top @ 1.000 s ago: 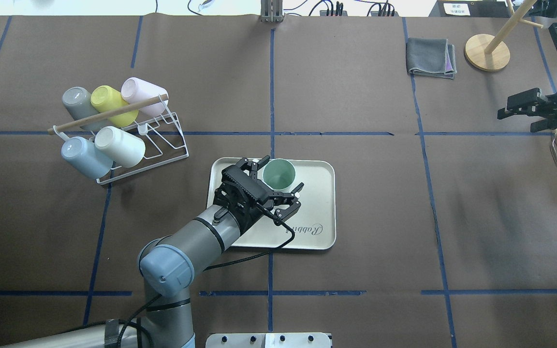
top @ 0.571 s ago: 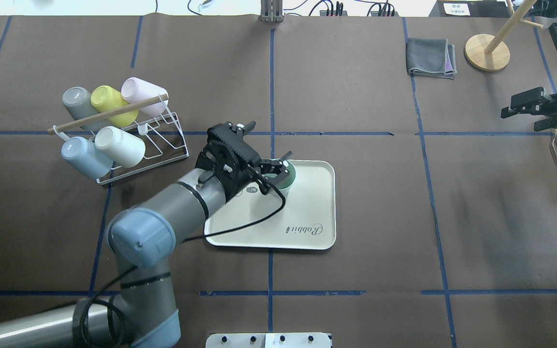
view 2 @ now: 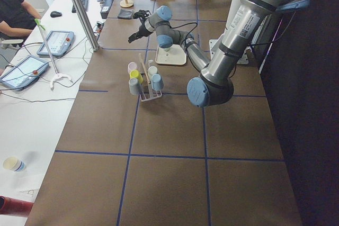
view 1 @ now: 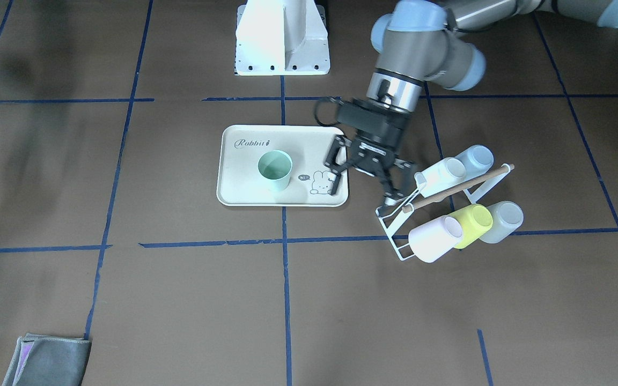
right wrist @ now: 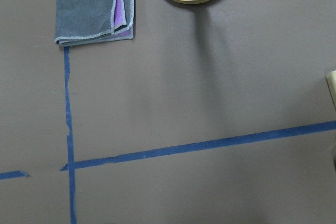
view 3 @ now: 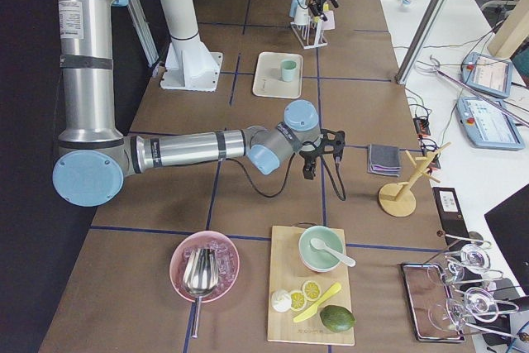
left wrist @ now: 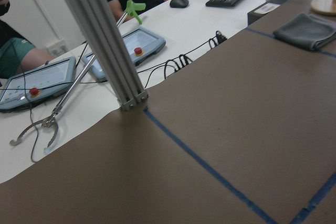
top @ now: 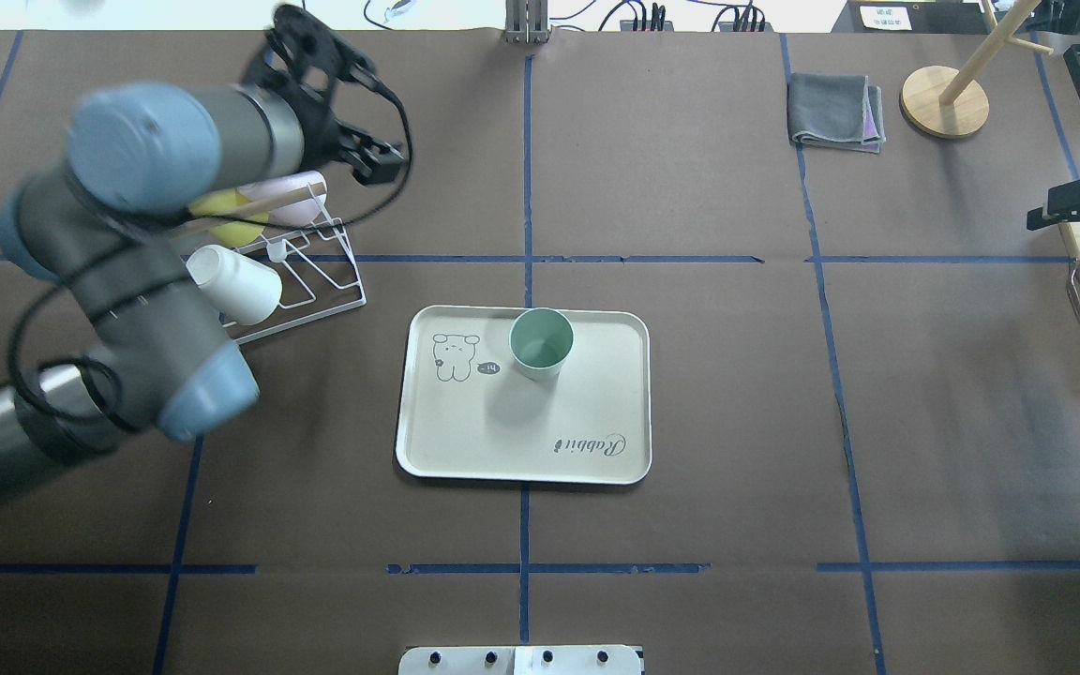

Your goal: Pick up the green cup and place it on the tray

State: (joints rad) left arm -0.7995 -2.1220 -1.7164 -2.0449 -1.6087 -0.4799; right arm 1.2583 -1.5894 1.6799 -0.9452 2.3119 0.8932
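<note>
Half the rack (top: 320,274) hidden behind left arm (top: 142,309), right gripper (top: 1065,220) cropped, unclear

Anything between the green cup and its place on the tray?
Nothing visible: the green cup already stands upright on the tray, with the open left end effector off toward the cup rack, clear of it.

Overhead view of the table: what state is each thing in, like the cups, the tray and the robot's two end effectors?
green cup: upright, mouth up, standing on the tray, nothing gripping it.
tray: flat on the table, carrying the green cup.
left end effector: open, empty.
right end effector: open, empty.
pastel cups: lying tilted on the wire rack.
grey cloth: folded, lying flat.
</note>
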